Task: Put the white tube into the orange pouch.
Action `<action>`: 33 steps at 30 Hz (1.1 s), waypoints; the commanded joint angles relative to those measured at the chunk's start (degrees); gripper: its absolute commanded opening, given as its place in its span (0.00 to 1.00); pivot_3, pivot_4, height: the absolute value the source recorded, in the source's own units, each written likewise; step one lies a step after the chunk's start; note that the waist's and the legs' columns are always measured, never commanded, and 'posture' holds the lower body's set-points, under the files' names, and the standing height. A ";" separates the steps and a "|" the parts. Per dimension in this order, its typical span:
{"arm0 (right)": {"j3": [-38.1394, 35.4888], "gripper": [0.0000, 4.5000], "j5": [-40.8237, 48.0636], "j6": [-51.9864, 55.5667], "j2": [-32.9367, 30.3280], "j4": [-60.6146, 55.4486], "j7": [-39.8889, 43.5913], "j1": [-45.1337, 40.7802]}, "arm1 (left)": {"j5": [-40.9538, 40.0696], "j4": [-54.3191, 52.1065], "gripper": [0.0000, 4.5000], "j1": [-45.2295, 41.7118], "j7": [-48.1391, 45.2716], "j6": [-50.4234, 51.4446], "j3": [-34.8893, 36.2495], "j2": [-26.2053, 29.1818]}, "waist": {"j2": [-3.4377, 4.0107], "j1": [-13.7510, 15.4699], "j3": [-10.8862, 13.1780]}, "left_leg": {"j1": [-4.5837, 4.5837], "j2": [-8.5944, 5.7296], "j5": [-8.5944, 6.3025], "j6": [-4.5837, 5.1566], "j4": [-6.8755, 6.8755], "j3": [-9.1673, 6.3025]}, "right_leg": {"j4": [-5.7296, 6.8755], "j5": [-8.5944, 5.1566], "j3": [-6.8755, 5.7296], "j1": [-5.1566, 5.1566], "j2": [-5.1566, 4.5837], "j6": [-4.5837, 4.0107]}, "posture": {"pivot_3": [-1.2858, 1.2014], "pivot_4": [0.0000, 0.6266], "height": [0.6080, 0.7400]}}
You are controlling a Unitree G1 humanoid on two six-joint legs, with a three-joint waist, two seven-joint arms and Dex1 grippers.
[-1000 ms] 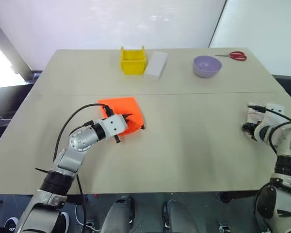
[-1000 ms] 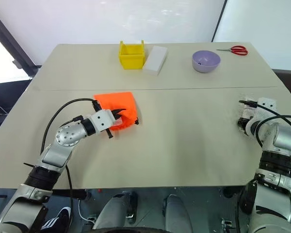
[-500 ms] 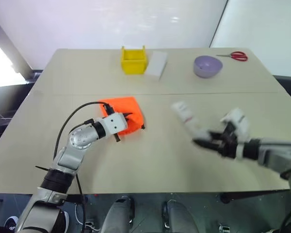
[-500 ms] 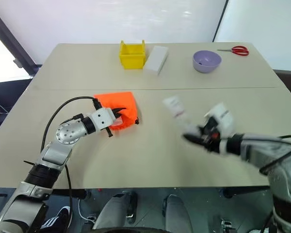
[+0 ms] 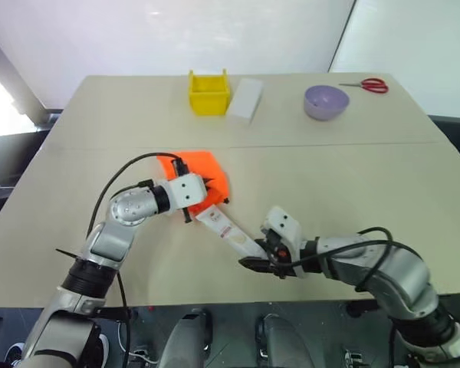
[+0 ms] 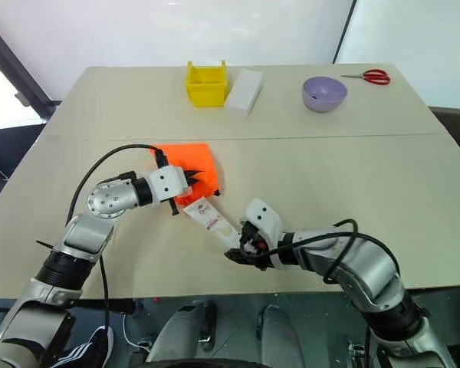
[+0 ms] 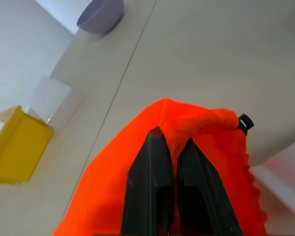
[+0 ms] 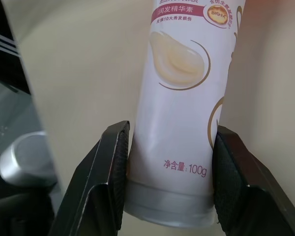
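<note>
Jaws of left gripper [image 7: 169, 162] pressed together on a fold of the orange pouch [image 5: 202, 178], cloth pinched between the two black fingers [image 7: 148, 187]; jaws of right gripper [image 8: 169, 177] clamped on the white tube [image 5: 228, 232] near its cap end, pads flat on both sides.

Head views: pouch at centre-left of frame on the table [image 5: 330, 176], bunched edge toward centre. Tube just below-right of pouch, slanting from right gripper at lower centre up-left toward pouch; flat end close to pouch edge, touching or not — can't tell. Left arm w/ black cable looping over it at lower left.

Upper part of frame, far edge of table: yellow bin [image 5: 209, 93], white block [image 5: 245, 100] just beside it on the right, purple bowl [image 5: 326, 103] further right, red scissors [image 5: 368, 85] at upper right, well apart from the grippers.

Left wrist view adds: black cord end [image 7: 245, 121] at pouch rim; pale ribbed corner at right edge, cut off, prob. the tube. Bin, block, bowl also seen at left/top, partly cropped.

Right wrist view adds: tube print — cream swirl, pink band, small characters; flat end cut off at top. Pouch mouth open or not: hard to make out in either head view, hidden by left gripper.
</note>
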 commanded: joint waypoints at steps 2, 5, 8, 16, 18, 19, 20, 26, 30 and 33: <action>1.19 0.38 -3.22 -3.95 3.19 4.02 -0.81 -3.38 | -1.05 -4.01 0.00 1.25 -0.61 1.03 0.44 0.67 | 0.00 -0.03 0.00 | 0.01 0.00 0.00 0.00 -0.07 -0.01 | 0.02 0.01 -0.04 -0.01 0.03 0.03 | 0.52 0.24 1.00; -0.81 0.38 -2.91 -3.85 6.68 6.37 -1.77 -5.16 | -1.00 -4.76 0.00 2.07 -1.06 1.27 0.29 1.24 | 0.00 -0.04 0.00 | 0.02 0.00 0.00 0.00 -0.10 -0.01 | 0.06 0.02 -0.05 -0.03 0.07 0.04 | 0.52 0.24 1.00; -1.25 0.38 -4.15 -2.93 8.75 8.78 -3.29 -7.38 | -0.88 -5.47 0.00 2.47 -1.31 1.59 -0.01 1.12 | 0.00 0.05 0.00 | 0.03 0.00 0.01 0.00 -0.05 -0.01 | 0.11 0.03 -0.07 0.00 0.09 0.05 | 0.52 0.24 1.00; -0.71 0.38 -6.55 1.01 18.13 15.38 -9.41 -13.81 | -1.89 -7.26 0.00 2.74 -4.02 2.95 -1.75 0.54 | 0.01 -0.38 0.00 | 0.05 0.00 0.02 -0.01 0.08 -0.02 | 0.21 0.07 -0.07 0.01 0.14 0.12 | 0.52 0.24 1.00; 0.61 0.38 -7.92 1.27 18.15 16.16 -9.76 -14.81 | -1.87 -7.72 0.00 2.95 -4.47 3.01 -1.83 0.74 | 0.01 -0.32 0.00 | 0.06 0.01 0.04 -0.03 0.08 -0.02 | 0.30 0.08 -0.08 -0.04 0.17 0.13 | 0.52 0.24 1.00; -0.82 0.38 -7.70 2.10 19.31 17.06 -10.58 -15.25 | -1.91 -8.10 0.00 3.26 -4.80 3.22 -1.83 1.02 | 0.01 -0.24 0.00 | 0.06 0.01 0.04 -0.04 0.08 -0.03 | 0.32 0.08 -0.08 -0.04 0.20 0.13 | 0.52 0.24 1.00; -1.60 0.38 -7.59 2.57 19.65 17.29 -10.80 -15.48 | -2.03 -8.47 0.00 3.52 -4.93 3.55 -1.69 1.19 | 0.01 -0.24 0.00 | 0.06 0.00 0.04 -0.04 0.08 -0.03 | 0.32 0.08 -0.08 -0.04 0.24 0.13 | 0.52 0.24 1.00; -7.85 0.38 -6.86 8.16 20.53 18.01 -12.31 -17.62 | -2.89 -9.76 0.00 4.84 -4.97 4.94 -0.42 2.37 | 0.01 -0.20 0.00 | 0.05 -0.03 0.04 -0.03 0.09 -0.01 | 0.31 0.08 -0.08 -0.03 0.26 0.14 | 0.52 0.24 1.00; -10.77 0.38 -7.91 11.40 25.21 20.36 -15.73 -20.39 | -3.18 -10.77 0.00 4.97 -4.58 6.39 -1.04 1.60 | 0.01 -0.32 0.00 | 0.07 0.01 0.05 -0.04 0.09 -0.03 | 0.39 0.08 -0.08 -0.04 0.30 0.14 | 0.52 0.24 1.00; -9.70 0.38 -8.38 10.33 27.20 21.40 -15.91 -20.49 | -2.01 -9.60 0.00 4.40 -3.14 5.83 -1.44 0.97 | 0.03 -0.35 -0.01 | 0.09 0.01 0.05 -0.05 0.09 -0.03 | 0.42 0.08 -0.08 -0.05 0.33 0.14 | 0.52 0.24 1.00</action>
